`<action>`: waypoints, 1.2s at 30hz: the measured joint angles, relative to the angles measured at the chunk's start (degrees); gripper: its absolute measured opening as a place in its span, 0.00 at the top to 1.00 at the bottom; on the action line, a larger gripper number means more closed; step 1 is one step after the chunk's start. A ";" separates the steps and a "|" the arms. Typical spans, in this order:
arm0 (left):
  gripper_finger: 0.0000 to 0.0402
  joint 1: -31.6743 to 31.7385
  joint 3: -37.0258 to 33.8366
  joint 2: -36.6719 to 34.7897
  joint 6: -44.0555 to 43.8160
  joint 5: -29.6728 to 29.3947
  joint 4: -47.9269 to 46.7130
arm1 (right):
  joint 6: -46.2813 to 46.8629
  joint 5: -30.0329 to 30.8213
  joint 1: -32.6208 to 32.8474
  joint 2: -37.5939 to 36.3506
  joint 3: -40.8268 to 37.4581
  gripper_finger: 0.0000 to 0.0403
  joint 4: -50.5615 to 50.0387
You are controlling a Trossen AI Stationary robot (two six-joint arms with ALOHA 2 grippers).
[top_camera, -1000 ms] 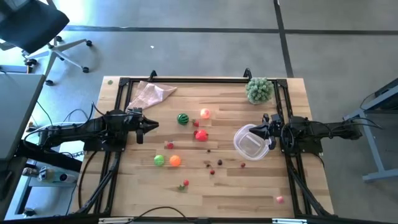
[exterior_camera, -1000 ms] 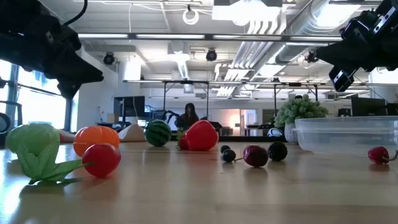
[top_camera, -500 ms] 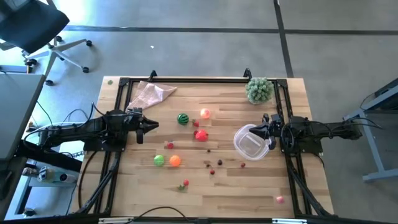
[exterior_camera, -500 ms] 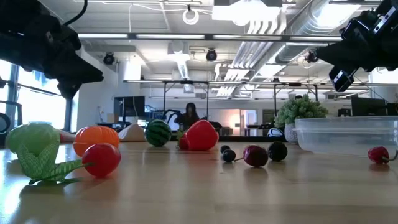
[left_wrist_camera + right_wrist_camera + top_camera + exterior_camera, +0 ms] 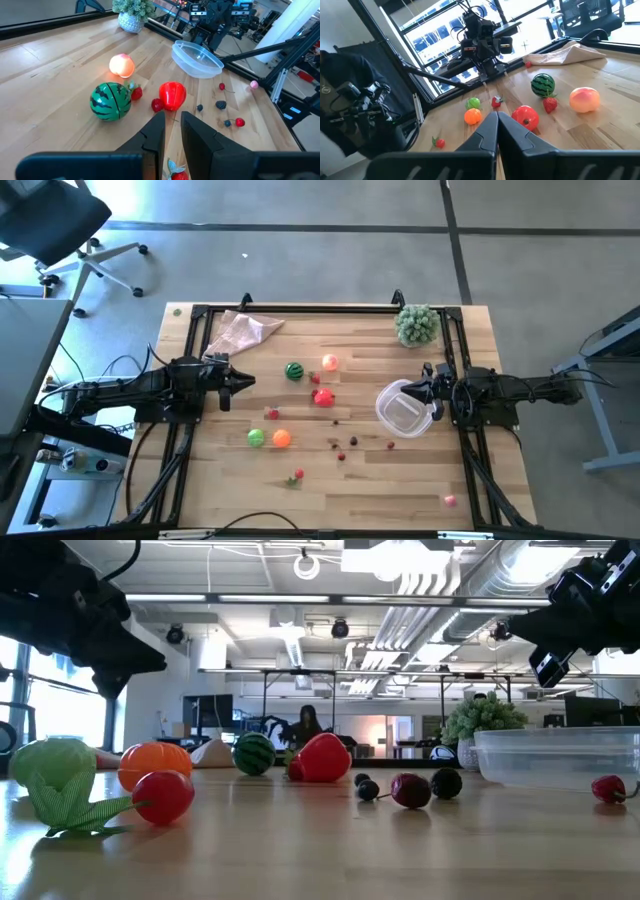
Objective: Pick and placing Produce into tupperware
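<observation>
- My left gripper (image 5: 249,381) hangs above the table's left side with its fingers (image 5: 154,134) drawn narrow, only a slim gap between them, and nothing held.
- The striped green ball (image 5: 294,371) lies just ahead of those fingers, resting on the table (image 5: 360,490), apart from them.
- A pale peach fruit (image 5: 329,362) sits beside the striped ball, and a red piece (image 5: 324,397) lies a little nearer the table's middle.
- The green ball (image 5: 257,438) and orange ball (image 5: 281,438) sit side by side, nearer the front edge than my left gripper.
- My right gripper (image 5: 430,391) hangs at the right side, fingers (image 5: 485,134) pressed together, empty.
- The tupperware (image 5: 404,408) sits on the table right by my right gripper's tips; I cannot tell whether they touch its rim.
- Tiny dark red berries (image 5: 342,448) lie scattered between the tupperware and the two balls.
</observation>
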 joint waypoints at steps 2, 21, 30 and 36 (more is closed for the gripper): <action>0.87 0.01 0.01 0.01 0.00 -0.01 0.00 | 0.00 -0.01 0.02 0.01 0.01 1.00 0.00; 0.87 -0.02 -0.02 0.47 0.00 0.02 -0.02 | 0.00 -0.02 0.02 -0.01 0.02 1.00 -0.01; 0.87 -0.02 0.01 0.47 0.00 -0.10 1.29 | -0.02 0.00 0.01 -0.02 0.00 1.00 0.01; 0.87 0.01 -0.01 0.47 -0.20 -1.93 6.85 | 0.00 0.00 -0.01 0.01 0.02 1.00 0.01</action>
